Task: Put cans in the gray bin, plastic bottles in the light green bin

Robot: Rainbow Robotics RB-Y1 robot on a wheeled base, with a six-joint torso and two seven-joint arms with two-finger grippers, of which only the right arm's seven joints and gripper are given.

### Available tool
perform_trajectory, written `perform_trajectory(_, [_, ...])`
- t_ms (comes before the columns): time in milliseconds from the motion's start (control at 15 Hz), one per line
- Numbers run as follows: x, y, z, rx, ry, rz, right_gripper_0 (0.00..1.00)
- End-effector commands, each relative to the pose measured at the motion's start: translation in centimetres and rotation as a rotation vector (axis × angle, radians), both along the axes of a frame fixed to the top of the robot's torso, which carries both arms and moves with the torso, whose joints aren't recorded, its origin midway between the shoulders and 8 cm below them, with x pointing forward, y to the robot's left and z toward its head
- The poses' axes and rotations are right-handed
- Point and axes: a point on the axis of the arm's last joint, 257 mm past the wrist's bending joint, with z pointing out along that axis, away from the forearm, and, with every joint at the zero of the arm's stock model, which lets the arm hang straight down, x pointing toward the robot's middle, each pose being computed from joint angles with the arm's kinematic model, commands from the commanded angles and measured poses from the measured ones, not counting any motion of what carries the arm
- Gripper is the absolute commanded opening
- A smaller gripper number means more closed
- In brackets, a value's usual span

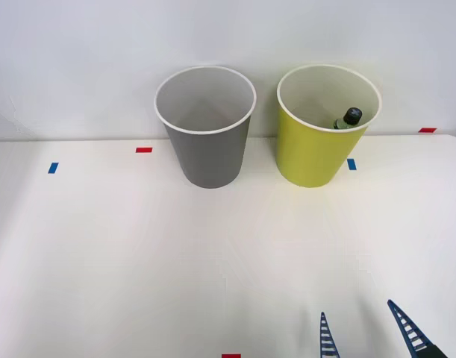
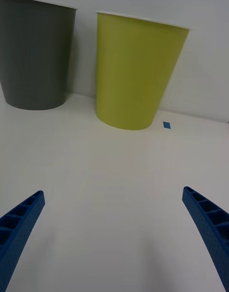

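The gray bin (image 1: 207, 142) (image 2: 34, 54) stands at the back of the white table, left of the light green bin (image 1: 317, 145) (image 2: 136, 70). Inside the light green bin a plastic bottle (image 1: 348, 119) with a black cap and green body leans against the right wall. No cans are in view on the table. My right gripper (image 1: 360, 327) (image 2: 114, 235) hovers low over the table's front right, well short of the bins, open with nothing between its blue ribbed fingers (image 1: 328, 339).
Small tape marks dot the table: red ones (image 1: 144, 150) and blue ones (image 1: 351, 164) near the bins, another red (image 1: 230, 356) at the front edge. A white wall rises right behind the bins.
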Motion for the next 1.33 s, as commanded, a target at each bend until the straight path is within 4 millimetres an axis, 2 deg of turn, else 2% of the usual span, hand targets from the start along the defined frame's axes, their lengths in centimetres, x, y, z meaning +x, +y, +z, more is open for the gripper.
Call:
perform_trajectory(67, [0.00,0.00,0.00,0.000,0.000,0.000,1.00])
perform_trajectory(1333, [0.00,0.00,0.00,0.000,0.000,0.000,1.00])
